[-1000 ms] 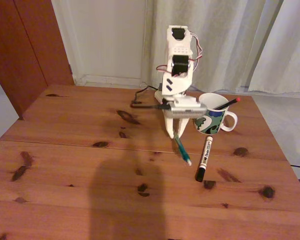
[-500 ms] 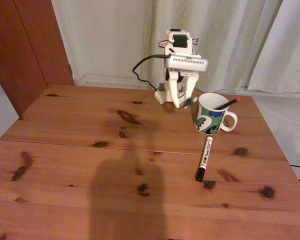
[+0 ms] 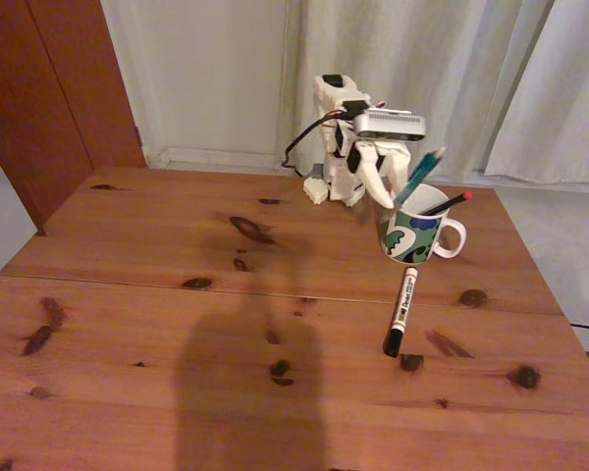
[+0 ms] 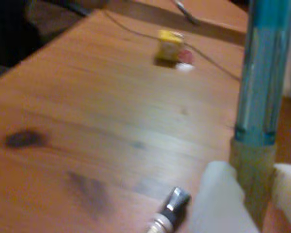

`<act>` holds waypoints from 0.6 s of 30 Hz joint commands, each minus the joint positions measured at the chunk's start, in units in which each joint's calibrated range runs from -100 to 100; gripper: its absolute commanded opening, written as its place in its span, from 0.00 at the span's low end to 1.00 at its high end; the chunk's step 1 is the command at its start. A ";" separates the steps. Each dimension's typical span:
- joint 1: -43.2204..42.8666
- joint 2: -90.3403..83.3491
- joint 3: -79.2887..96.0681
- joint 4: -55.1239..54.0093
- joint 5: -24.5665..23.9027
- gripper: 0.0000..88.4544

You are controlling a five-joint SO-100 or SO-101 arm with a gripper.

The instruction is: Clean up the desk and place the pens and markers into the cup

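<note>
Teal pen (image 3: 419,174) pinched in jaws above cup (image 3: 412,228), seemingly tilted, marker (image 3: 401,310) on desk (image 3: 157,294)

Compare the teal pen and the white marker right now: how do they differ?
The teal pen is slim and held in the gripper, tilted in the air above the cup; the white marker is thicker, with a black cap, and lies flat on the desk in front of the cup, untouched. Neither is in the cup yet.
</note>
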 commanded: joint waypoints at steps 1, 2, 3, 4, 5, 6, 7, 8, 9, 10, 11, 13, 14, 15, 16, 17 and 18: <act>-2.47 -3.79 0.20 -2.14 -0.16 0.01; -3.19 -4.53 0.20 -2.14 -0.16 0.01; -3.91 -5.28 0.20 -2.05 -0.16 0.01; -4.56 -6.02 0.20 -2.05 -0.16 0.01; -5.12 -6.68 0.20 -1.88 -0.16 0.01; -5.52 -7.34 0.20 -1.54 -0.16 0.01; -5.92 -8.01 0.29 -1.37 -0.16 0.01; -6.33 -8.75 0.38 -1.37 -0.16 0.01; -6.65 -9.41 1.01 -1.28 -0.10 0.01; -6.97 -9.99 1.73 -1.28 0.05 0.01; -7.21 -10.65 2.63 -1.28 0.16 0.01; -7.69 -11.98 4.26 -1.28 0.21 0.01; -7.93 -12.64 5.07 -1.28 0.21 0.01; -8.01 -13.30 5.70 -1.28 0.21 0.01; -8.01 -13.96 6.33 -1.37 0.21 0.01; -8.18 -14.54 6.78 -1.37 0.21 0.01; -8.66 -15.04 7.23 -1.37 0.21 0.01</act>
